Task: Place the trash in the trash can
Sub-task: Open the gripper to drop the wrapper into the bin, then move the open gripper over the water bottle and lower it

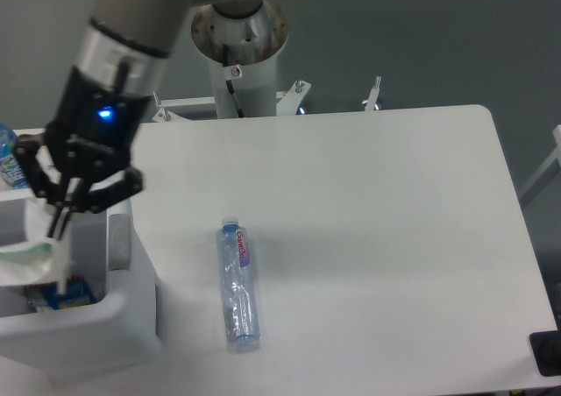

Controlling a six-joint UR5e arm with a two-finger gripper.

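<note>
While hanging over trash can [131, 321] opening at far left, gripper [60, 225] pinches crumpled white paper wrapper [31, 260], fingers closed narrow on it. Wrapper sits above bin interior; blue packet [66, 295] lies inside. Blue-labelled water bottle [10, 159] partly hidden behind arm. Right of bin, crushed plastic bottle [238, 284] lies flat on table [394, 238], cap pointing away.

A white table [377, 203] stands on a plain grey floor [438, 37].
</note>
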